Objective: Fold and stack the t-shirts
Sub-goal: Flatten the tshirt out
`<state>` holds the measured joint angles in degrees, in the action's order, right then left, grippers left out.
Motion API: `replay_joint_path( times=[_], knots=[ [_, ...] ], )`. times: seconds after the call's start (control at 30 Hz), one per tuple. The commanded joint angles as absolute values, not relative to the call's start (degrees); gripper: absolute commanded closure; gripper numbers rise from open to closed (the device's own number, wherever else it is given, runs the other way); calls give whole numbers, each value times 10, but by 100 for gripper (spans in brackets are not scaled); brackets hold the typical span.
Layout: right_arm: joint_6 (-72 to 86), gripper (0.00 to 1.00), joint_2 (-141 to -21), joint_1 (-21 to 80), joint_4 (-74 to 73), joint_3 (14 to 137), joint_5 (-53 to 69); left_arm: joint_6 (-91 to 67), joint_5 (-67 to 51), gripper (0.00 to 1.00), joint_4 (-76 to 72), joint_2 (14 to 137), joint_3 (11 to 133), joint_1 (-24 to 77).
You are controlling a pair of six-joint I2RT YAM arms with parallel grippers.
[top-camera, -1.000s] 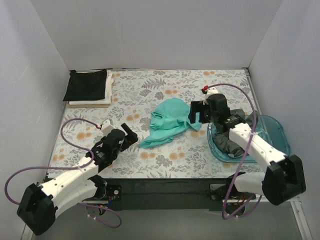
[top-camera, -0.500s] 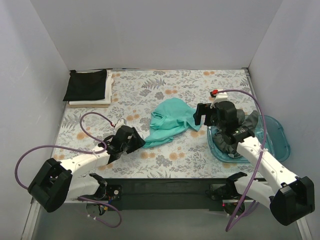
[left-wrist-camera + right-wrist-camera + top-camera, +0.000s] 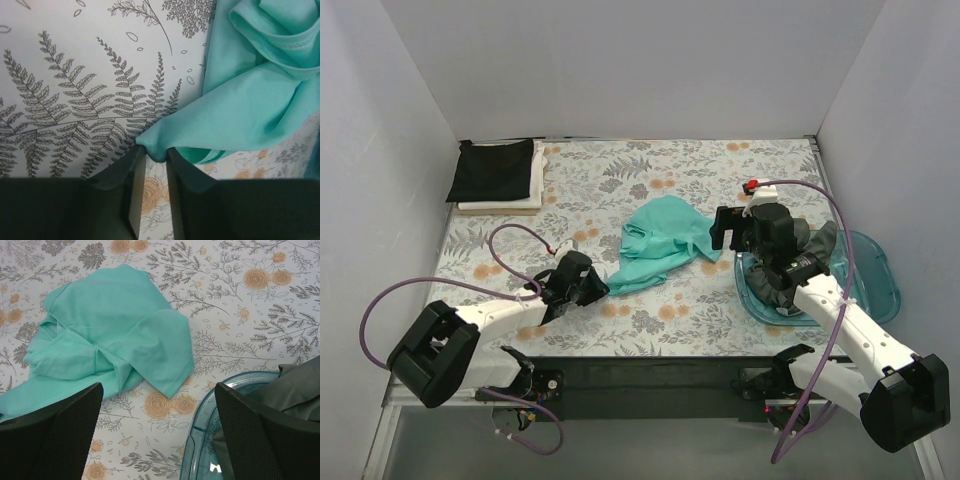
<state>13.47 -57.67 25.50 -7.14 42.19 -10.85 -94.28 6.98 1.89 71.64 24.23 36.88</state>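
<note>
The crumpled teal t-shirt (image 3: 662, 243) lies on the floral tablecloth (image 3: 720, 170) and serves as the reference here. The left gripper (image 3: 155, 153) sits at the shirt's near-left tip, low over the cloth. Its two fingers (image 3: 134, 172) are drawn nearly together, leaving a narrow gap, and pinch the pointed corner of the teal fabric between them. The right gripper (image 3: 156, 390) hangs above the shirt's right edge with its fingers spread wide. It holds nothing and touches nothing. Just right of the teal t-shirt stands a translucent blue tray (image 3: 875, 262) containing a bunched dark grey t-shirt (image 3: 785, 275). Part of this garment drapes over the tray's far rim. Well apart from the teal t-shirt, toward the far left corner, a folded black t-shirt (image 3: 492, 170) rests on a folded white t-shirt (image 3: 500, 206), forming a flat stack.
</note>
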Motion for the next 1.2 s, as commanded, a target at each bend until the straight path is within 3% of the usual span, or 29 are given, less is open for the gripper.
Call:
replay_joint_path(
  times=[0.0,0.03,0.17,0.3,0.37,0.53,0.8,1.07,1.17],
  knots=[
    [128,2,-562,255,-55,417,-125,-940,84,88,26,726,248,372],
    [127,2,-562,255,-55,416,-125,-940,89,100,30,721,248,373],
    [106,2,-577,254,-55,418,-83,-966,225,100,96,679,267,372],
    [84,4,-619,257,-65,433,37,-1096,401,100,327,669,344,371],
    [62,4,-642,292,-96,453,33,-1116,436,100,385,673,365,371],
    [40,7,-717,370,-153,488,-57,-1108,425,100,386,660,367,371],
    [57,17,-791,462,-153,490,-61,-1078,381,100,339,607,333,371],
    [77,33,-873,468,-132,509,-71,-1068,372,100,324,578,322,371],
    [81,35,-898,470,-113,512,-69,-1064,366,100,317,576,320,371]
  ],
)
